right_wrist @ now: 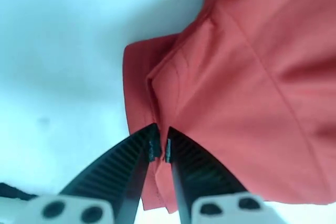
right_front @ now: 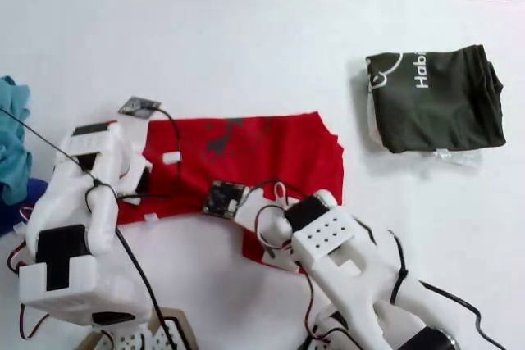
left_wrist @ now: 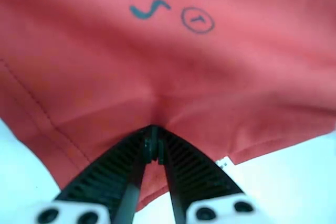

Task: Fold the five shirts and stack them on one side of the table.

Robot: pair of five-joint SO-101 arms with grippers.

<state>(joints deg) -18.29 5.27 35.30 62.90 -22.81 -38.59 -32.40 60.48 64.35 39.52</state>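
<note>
One red shirt (right_front: 262, 149), one green shirt (right_front: 435, 104) (folded)

My left arm (right_front: 82, 202) is bent low over the bench, left jaws clamped tight on the red shirt (left_wrist: 220, 77). My right arm (right_front: 344, 260) is angled in beside it, wrist down, right jaws pinched on the shirt's folded edge.

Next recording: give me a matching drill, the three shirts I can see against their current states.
Things:
1. red shirt
2. green shirt
3. teal shirt

States:
a. crumpled in a heap
b. folded, lying apart from the others
c. pinched by the left gripper and the right gripper

Pairs: 1-c, 2-b, 3-a
</note>
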